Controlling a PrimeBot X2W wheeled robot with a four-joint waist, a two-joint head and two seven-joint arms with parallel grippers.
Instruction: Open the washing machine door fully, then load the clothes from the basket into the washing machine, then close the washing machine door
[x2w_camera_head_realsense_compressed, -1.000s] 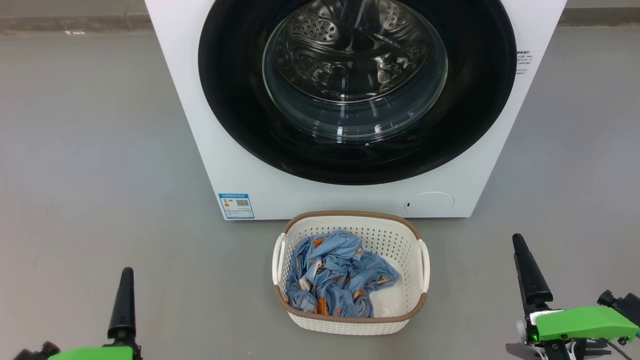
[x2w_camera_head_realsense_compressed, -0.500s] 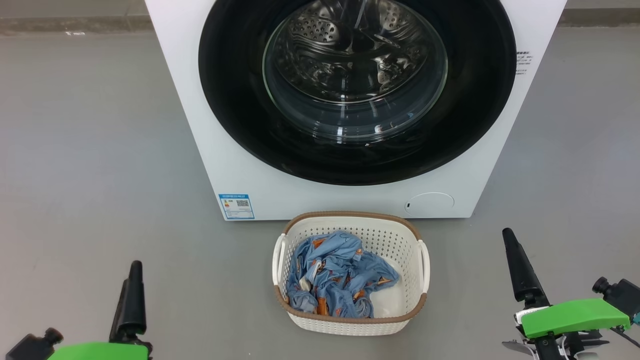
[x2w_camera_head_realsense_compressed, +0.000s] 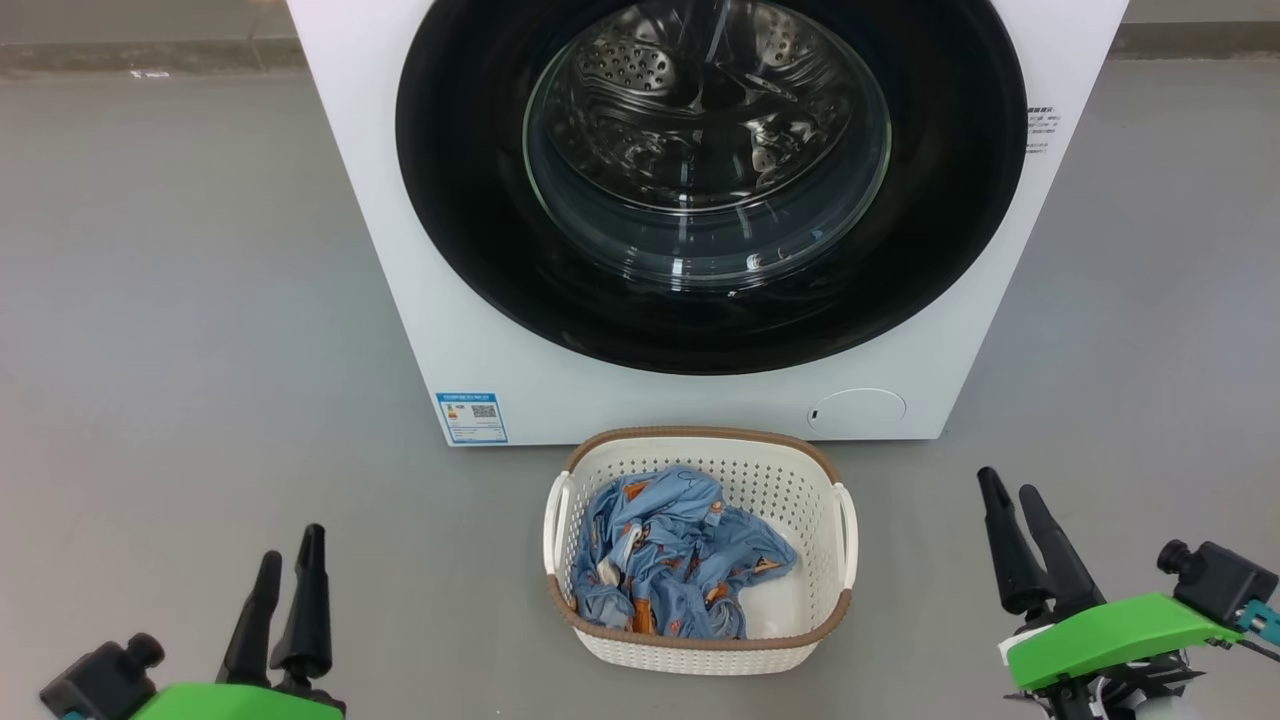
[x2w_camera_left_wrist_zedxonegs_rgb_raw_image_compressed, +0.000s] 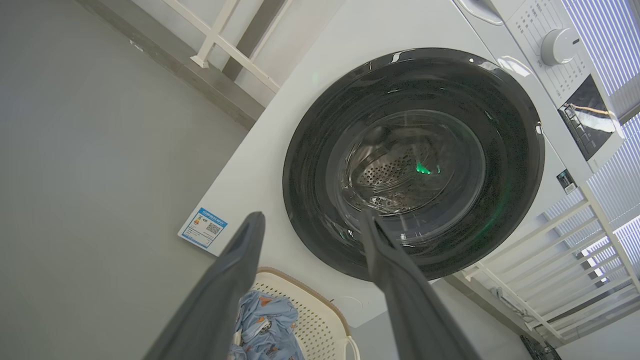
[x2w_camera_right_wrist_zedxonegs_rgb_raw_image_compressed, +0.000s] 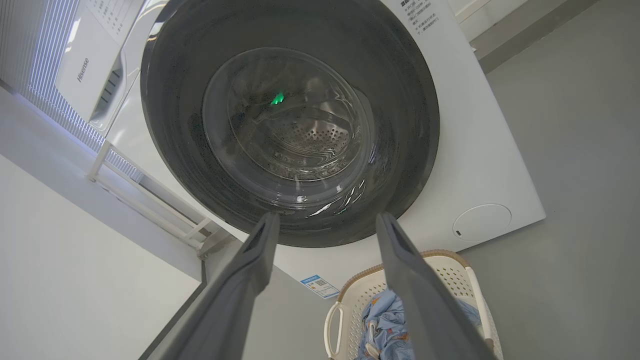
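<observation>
The washing machine (x2w_camera_head_realsense_compressed: 380, 250) stands ahead, its round black-rimmed door (x2w_camera_head_realsense_compressed: 480, 200) closed flush against the front, with the steel drum visible through the glass. On the floor just in front sits the cream basket (x2w_camera_head_realsense_compressed: 700, 437) holding the blue printed clothes (x2w_camera_head_realsense_compressed: 665, 550). My left gripper (x2w_camera_head_realsense_compressed: 290, 548) is open at the lower left, well left of the basket. My right gripper (x2w_camera_head_realsense_compressed: 1006, 484) is open at the lower right, right of the basket. Both wrist views look up at the door (x2w_camera_left_wrist_zedxonegs_rgb_raw_image_compressed: 310, 150) (x2w_camera_right_wrist_zedxonegs_rgb_raw_image_compressed: 165, 125) between parted, empty fingers, with the basket (x2w_camera_left_wrist_zedxonegs_rgb_raw_image_compressed: 305, 310) (x2w_camera_right_wrist_zedxonegs_rgb_raw_image_compressed: 450, 270) low down.
Grey floor surrounds the machine on both sides. A blue energy label (x2w_camera_head_realsense_compressed: 471, 416) and a small round flap (x2w_camera_head_realsense_compressed: 857, 410) sit low on its front. The control dial (x2w_camera_left_wrist_zedxonegs_rgb_raw_image_compressed: 559, 46) is at the top. White railings (x2w_camera_left_wrist_zedxonegs_rgb_raw_image_compressed: 550, 260) stand beside the machine.
Both grippers have turned at the wrist, so two fingers now show on each instead of one. The left one has shifted right and the right one left. The head camera has moved slightly.
</observation>
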